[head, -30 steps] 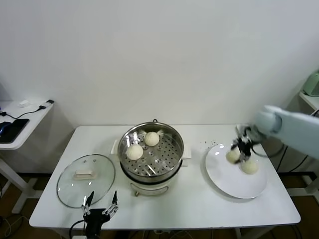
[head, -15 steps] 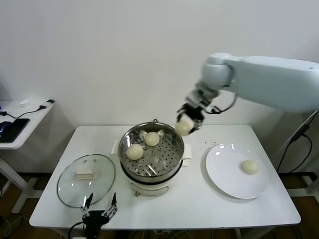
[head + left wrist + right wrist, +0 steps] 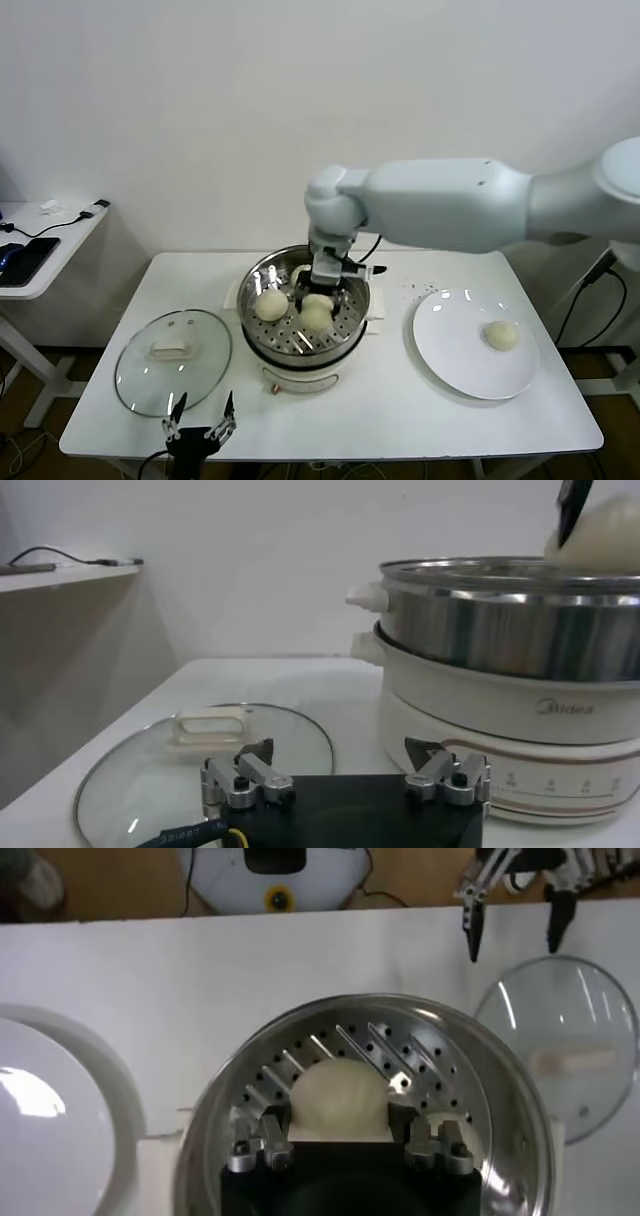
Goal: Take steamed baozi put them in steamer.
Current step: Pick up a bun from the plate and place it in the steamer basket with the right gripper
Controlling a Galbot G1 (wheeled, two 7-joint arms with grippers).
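Since the earlier frames the right arm has swung from the plate (image 3: 440, 350) over to the steamer (image 3: 262, 345), carrying a bun w/ it; one baozi (image 3: 501, 336) is left lying on the plate at the table's right side. Right gripper (image 3: 318, 303) is now reaching down into the steamer basket, its fingers (image 3: 272, 1124) pinching the carried baozi (image 3: 338, 1100) on both sides, just above the perforated floor. Whether the bun is touching the floor, can't tell. In the head view another baozi (image 3: 270, 304) is sitting in the basket's left part, and a third seems to be lying behind the gripper, mostly hidden. Left gripper (image 3: 201, 418) is waiting at the table's (image 3: 400, 420) near edge, fingers spread wide, holding nothing, just in front of the glass lid (image 3: 172, 362), which is lying flat on the table left of the steamer.
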